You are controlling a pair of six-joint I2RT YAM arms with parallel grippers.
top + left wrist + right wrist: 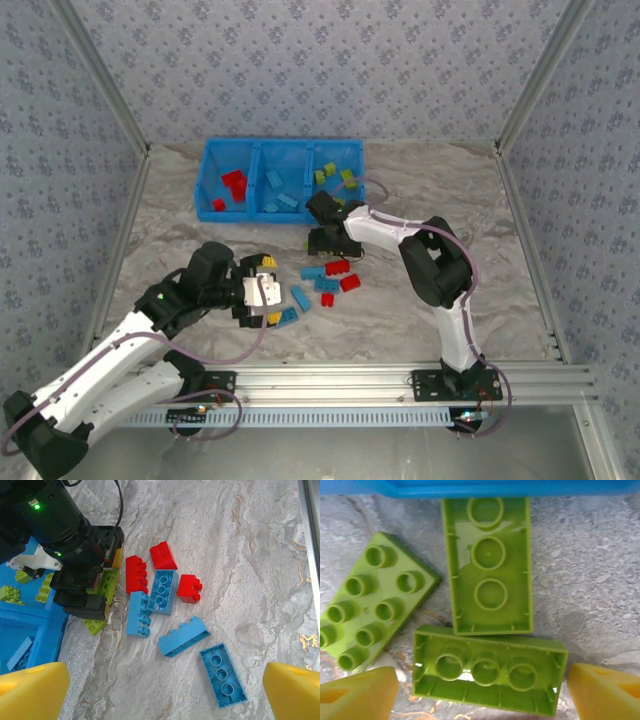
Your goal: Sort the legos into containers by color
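Three yellow-green legos (487,565) lie together beside the blue bin wall (510,487).

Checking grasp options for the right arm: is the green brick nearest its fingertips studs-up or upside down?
Upside down: the green brick lies with its hollow underside and three round tubes facing the wrist camera.

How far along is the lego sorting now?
Partway: the bin holds sorted legos, one colour per compartment. In hand: nothing; left end effector and right end effector are open. Left: red bricks, blue bricks, green bricks on the table.
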